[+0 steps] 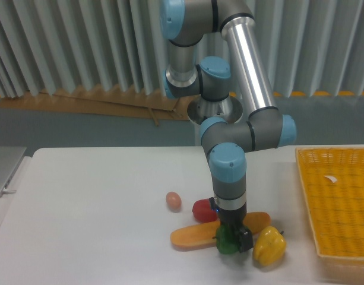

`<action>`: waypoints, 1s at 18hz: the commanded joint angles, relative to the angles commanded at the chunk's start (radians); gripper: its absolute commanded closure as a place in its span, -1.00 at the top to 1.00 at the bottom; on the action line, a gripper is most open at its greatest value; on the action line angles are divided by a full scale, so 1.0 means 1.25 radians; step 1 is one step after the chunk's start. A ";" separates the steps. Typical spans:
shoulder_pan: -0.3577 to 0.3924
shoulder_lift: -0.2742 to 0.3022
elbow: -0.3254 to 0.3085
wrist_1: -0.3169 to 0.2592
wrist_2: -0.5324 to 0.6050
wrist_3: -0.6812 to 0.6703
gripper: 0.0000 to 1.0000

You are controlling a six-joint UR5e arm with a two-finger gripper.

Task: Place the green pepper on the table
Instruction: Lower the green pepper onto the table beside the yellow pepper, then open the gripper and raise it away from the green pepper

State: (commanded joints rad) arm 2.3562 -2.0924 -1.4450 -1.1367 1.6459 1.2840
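The green pepper (pixel 227 241) is a small dark-green shape seen against the white table (pixel 92 202), near its front edge. My gripper (pixel 234 237) comes straight down above it, and its black fingers sit above the pepper, hiding its right side. The jaws are open above the pepper. Whether the pepper touches the tabletop cannot be made out.
A yellow bell pepper (pixel 269 245) lies just right of the gripper. A red pepper (pixel 203 210) sits just behind-left, and an orange carrot-like piece (pixel 192 236) lies to the left and runs on behind the gripper. An egg (pixel 173 200) stands further left. A yellow woven basket tray (pixel 339 202) fills the right.
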 joint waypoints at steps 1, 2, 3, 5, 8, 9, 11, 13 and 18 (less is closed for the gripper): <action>0.000 0.004 0.007 -0.001 0.000 -0.016 1.00; 0.000 0.006 0.009 -0.002 -0.001 -0.046 1.00; 0.001 0.016 0.005 -0.005 -0.002 -0.064 1.00; 0.000 0.038 -0.001 -0.007 -0.011 -0.064 1.00; -0.001 0.053 -0.010 -0.007 -0.028 -0.068 1.00; -0.002 0.054 -0.012 -0.007 -0.028 -0.069 1.00; -0.004 0.055 -0.015 -0.007 -0.029 -0.069 1.00; -0.012 0.054 -0.015 -0.005 -0.028 -0.072 1.00; -0.005 0.094 -0.009 -0.007 -0.033 -0.082 1.00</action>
State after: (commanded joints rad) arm 2.3499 -1.9746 -1.4558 -1.1459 1.6047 1.1811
